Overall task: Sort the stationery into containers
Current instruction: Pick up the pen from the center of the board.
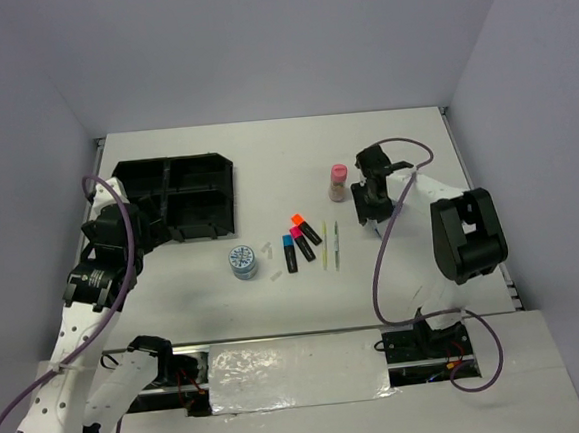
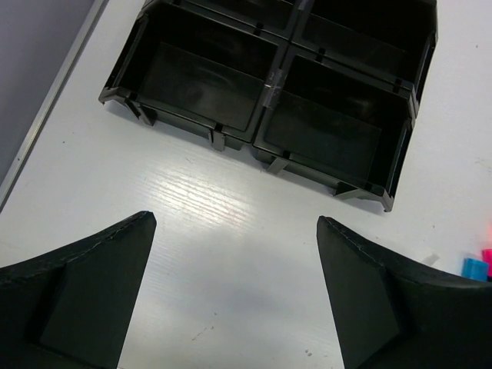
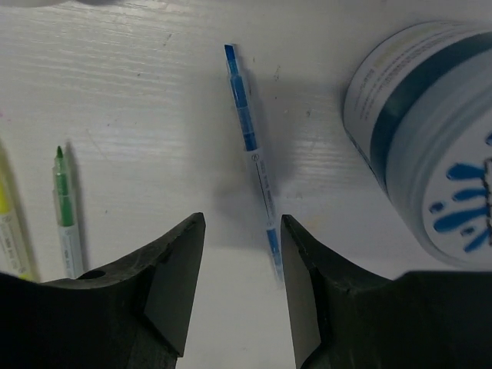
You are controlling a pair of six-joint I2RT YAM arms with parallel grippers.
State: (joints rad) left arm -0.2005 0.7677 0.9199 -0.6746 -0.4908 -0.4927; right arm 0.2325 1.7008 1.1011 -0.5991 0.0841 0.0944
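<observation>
Your right end effector (image 3: 242,231) was closing, its fingers either side of the lower end of a thin blue pen (image 3: 252,146) lying on the table (image 3: 154,92). A green pen (image 3: 65,219) lay to one side and a blue-white tin (image 3: 430,146) to the other. Your left end effector (image 2: 234,223) gaped wide above the table, just short of the black tray (image 2: 265,96). The markers (image 1: 296,241) lay mid-table, well apart from the tray.

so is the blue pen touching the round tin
Apart. The right wrist view shows a strip of white table between the blue pen and the round tin.
</observation>
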